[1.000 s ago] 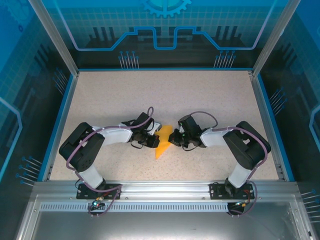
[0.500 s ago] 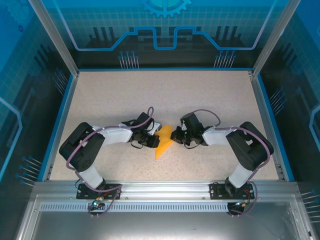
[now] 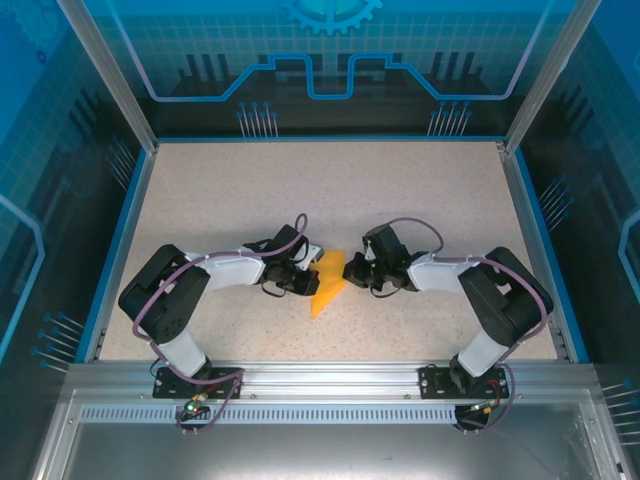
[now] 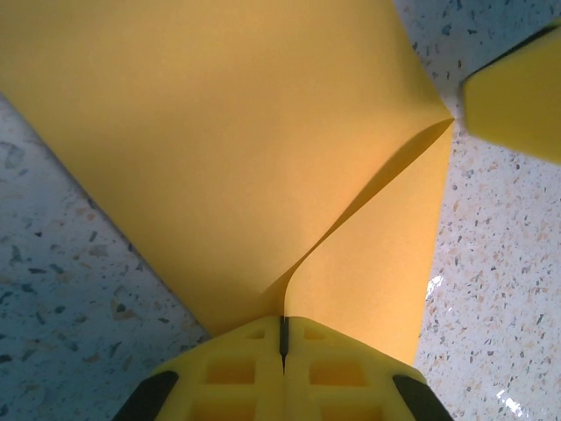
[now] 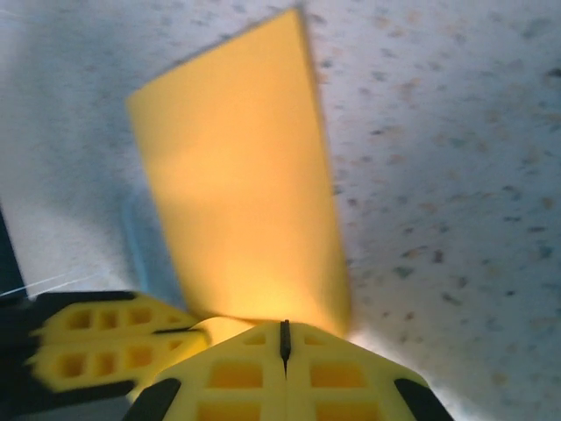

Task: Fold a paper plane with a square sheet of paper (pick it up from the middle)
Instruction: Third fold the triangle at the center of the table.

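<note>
We are clamping the left gripper [image 4: 282, 326] on the thin orange-yellow folded paper sheet [image 3: 327, 285]; pulling evenly should keep creases straight.

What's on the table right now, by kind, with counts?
orange-yellow paper, folded: 1
Grippers: 2, the left gripper and the right gripper, the left shut on the paper, the right shut and empty
Total: 3
</note>
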